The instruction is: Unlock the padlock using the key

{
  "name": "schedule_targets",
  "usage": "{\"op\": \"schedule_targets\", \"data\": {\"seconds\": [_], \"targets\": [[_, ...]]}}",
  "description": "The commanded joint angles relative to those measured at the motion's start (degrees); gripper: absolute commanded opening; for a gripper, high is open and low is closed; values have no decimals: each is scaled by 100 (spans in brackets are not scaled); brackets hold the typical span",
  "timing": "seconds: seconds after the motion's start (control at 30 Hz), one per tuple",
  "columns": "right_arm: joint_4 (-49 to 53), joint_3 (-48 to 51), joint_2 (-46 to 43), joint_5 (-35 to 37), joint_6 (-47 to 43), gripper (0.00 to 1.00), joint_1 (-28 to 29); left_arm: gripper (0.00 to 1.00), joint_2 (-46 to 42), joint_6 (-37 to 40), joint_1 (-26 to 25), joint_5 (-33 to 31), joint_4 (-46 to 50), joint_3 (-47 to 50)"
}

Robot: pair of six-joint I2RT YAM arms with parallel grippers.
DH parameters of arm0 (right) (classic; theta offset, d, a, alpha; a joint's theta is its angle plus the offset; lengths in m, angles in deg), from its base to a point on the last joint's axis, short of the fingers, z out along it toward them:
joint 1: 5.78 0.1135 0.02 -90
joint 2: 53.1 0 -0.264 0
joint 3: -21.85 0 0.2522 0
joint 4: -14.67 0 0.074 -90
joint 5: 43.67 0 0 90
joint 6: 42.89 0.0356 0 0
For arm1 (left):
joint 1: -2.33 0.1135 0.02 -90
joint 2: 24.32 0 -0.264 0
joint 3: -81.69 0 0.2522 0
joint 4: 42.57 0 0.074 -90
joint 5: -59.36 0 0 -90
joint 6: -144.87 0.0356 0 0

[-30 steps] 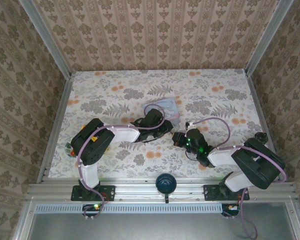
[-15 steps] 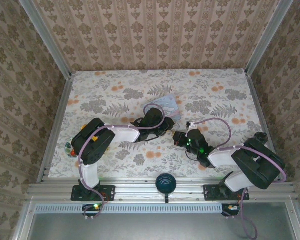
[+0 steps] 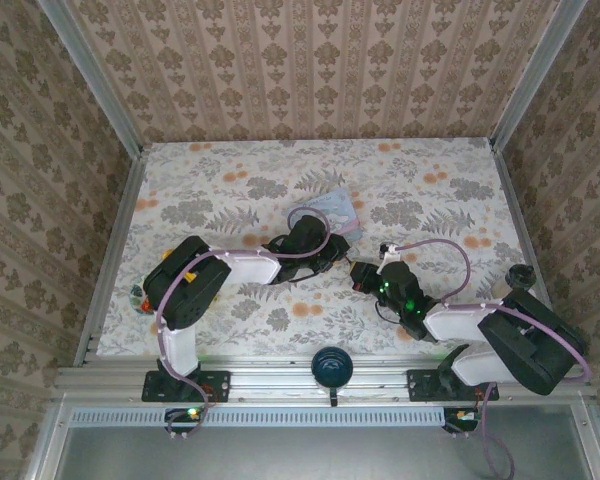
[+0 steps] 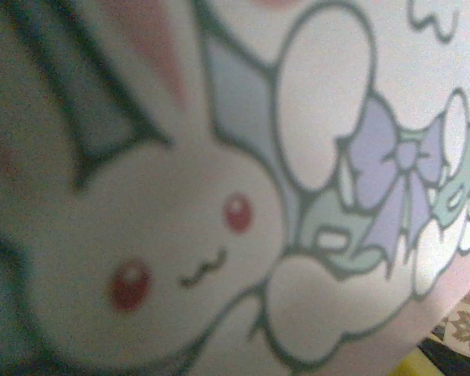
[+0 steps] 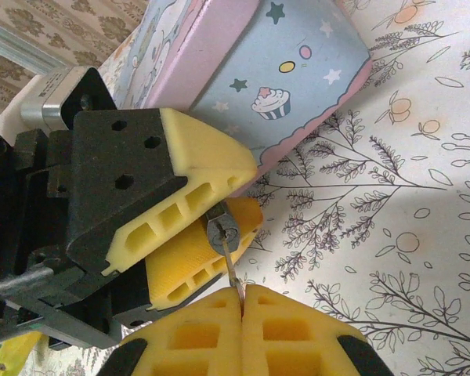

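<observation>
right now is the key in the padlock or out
At the keyhole: the key touches the padlock at its keyway, right gripper pinching the other end. How deep, cannot tell.

Small metallic padlock (image 5: 222, 229), round keyhole face showing, clamped in the left gripper (image 5: 236, 205). Thin dark key (image 5: 233, 274), slightly tilted, tip at the keyhole, pinched by the right gripper (image 5: 242, 296).

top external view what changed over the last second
The right arm swung its elbow back toward the near right corner, while the right gripper stayed shut on the key at the padlock. The left gripper still holds the padlock beside the tin; nothing grasped or released.
</observation>
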Motion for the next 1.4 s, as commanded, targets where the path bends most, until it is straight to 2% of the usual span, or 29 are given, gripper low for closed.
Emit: {"op": "schedule_targets", "data": {"seconds": [0.0, 0.53, 1.07, 1.37], "targets": [[0, -31, -1, 314, -38, 0, 34, 24, 370, -584, -36, 438, 631, 35], [-499, -163, 483, 235, -38, 0, 34, 24, 474, -690, -32, 560, 473, 112], [-412, -52, 323, 313, -36, 0, 34, 24, 482, -752, -43, 551, 400, 172], [-94, -41, -95, 426, -92, 0, 25, 24, 495, -752, -37, 561, 371, 156]]}}
